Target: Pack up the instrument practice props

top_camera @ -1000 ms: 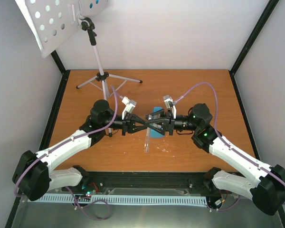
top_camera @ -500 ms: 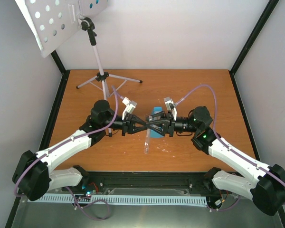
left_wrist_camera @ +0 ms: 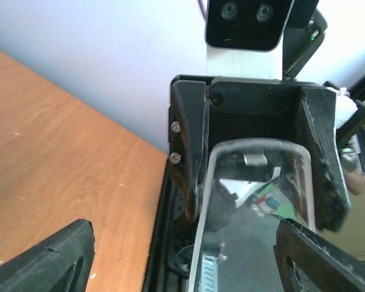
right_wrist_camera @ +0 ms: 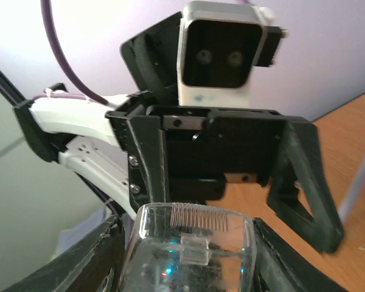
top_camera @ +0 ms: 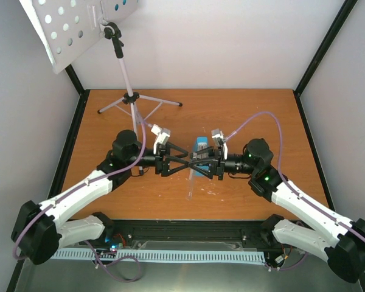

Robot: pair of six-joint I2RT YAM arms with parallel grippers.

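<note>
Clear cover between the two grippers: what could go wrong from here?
The clear cover seems held only by the right gripper, and the left gripper is open; releasing before it closes could drop the cover. The grippers are nose to nose, so pushing closer may make them collide. The left arm lies close beside the music stand tripod; a wide swing could topple it.
</note>
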